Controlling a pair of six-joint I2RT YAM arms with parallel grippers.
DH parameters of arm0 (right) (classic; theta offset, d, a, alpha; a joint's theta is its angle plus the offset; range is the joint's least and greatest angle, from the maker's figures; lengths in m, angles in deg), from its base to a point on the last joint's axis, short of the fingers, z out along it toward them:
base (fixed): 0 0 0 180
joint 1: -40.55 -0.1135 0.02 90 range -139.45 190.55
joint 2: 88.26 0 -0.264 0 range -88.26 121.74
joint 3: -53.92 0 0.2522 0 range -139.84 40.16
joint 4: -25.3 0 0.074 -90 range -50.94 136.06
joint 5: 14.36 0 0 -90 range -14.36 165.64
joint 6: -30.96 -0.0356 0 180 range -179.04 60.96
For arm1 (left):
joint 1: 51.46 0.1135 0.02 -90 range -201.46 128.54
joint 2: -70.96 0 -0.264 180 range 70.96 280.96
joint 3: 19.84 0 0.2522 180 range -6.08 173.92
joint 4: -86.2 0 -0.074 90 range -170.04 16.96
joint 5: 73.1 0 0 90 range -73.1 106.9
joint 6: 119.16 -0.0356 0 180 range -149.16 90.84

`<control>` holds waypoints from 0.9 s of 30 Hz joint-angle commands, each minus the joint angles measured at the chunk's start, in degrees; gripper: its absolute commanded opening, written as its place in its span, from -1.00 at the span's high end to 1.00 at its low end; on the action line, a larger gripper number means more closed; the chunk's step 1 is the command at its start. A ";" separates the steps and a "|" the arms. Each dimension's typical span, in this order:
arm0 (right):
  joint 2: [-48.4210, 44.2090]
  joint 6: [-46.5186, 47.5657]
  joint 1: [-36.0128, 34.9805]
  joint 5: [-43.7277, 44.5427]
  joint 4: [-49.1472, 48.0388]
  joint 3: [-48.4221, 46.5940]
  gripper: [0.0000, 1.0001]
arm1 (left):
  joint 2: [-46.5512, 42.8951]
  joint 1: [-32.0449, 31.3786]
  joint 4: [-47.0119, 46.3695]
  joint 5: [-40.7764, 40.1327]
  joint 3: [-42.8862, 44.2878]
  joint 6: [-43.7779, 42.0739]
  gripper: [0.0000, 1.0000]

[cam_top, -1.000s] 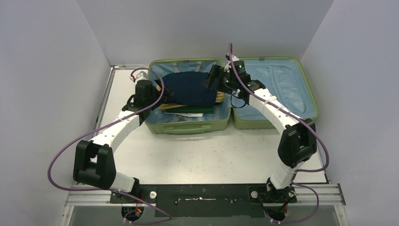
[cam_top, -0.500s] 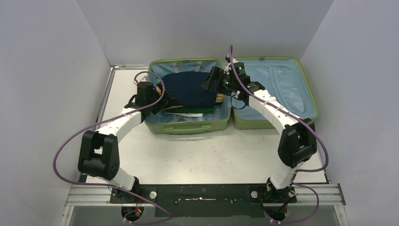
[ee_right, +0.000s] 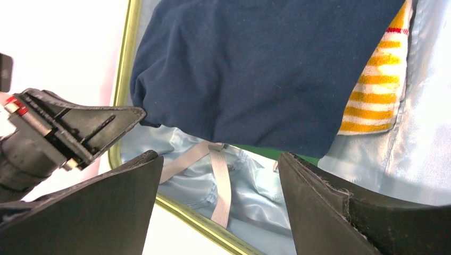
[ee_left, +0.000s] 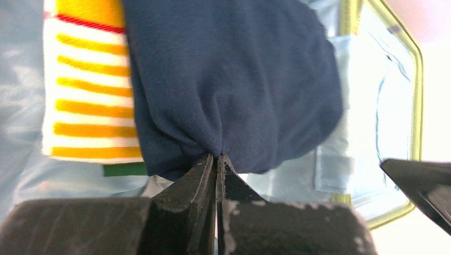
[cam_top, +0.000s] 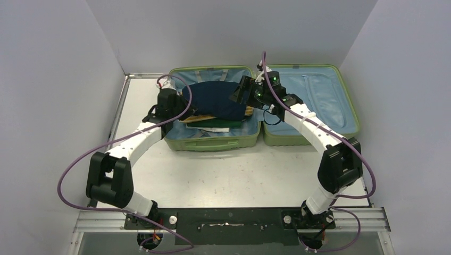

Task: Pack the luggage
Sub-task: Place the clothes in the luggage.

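Observation:
The luggage (cam_top: pixel 213 143) lies open at the back of the table, a light-green shell lined in light blue. Its left half holds a navy garment (cam_top: pixel 213 100) on top of a yellow-and-white striped cloth (ee_left: pixel 90 106) and a green item (cam_top: pixel 215 124). My left gripper (ee_left: pixel 218 157) is shut on the garment's near-left edge (ee_left: pixel 213 141), which bunches at the tips. My right gripper (ee_right: pixel 218 156) hovers open over the garment's right side, with nothing between its fingers. Below it runs a grey strap (ee_right: pixel 220 180) on the lining.
The suitcase's right half (cam_top: pixel 319 101) shows only blue lining. Grey walls close in the left, right and back of the table (cam_top: pixel 228 175). The left gripper's finger (ee_right: pixel 80 125) shows at the left of the right wrist view.
My left gripper has pushed a little further into the suitcase and closed on the navy garment's edge. The right arm has barely shifted and stays open.

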 commanded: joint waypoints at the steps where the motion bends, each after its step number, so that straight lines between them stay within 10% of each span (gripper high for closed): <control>1: -3.43 0.61 0.59 -0.53 -3.31 0.56 -0.61 | -5.73 -5.20 -4.52 -4.90 5.63 -6.13 1.00; 12: -4.10 0.21 0.70 -0.36 -4.39 3.14 -0.60 | -6.96 -10.34 2.74 -13.68 6.32 -11.68 1.00; 19: -4.93 0.48 0.67 -0.28 -4.02 4.52 -0.60 | -8.92 -7.98 10.51 -21.16 3.74 -11.69 -0.16; 27: -6.94 1.09 0.70 -0.24 -3.19 4.68 -0.61 | -9.08 1.40 12.35 -15.12 8.19 -9.29 -0.60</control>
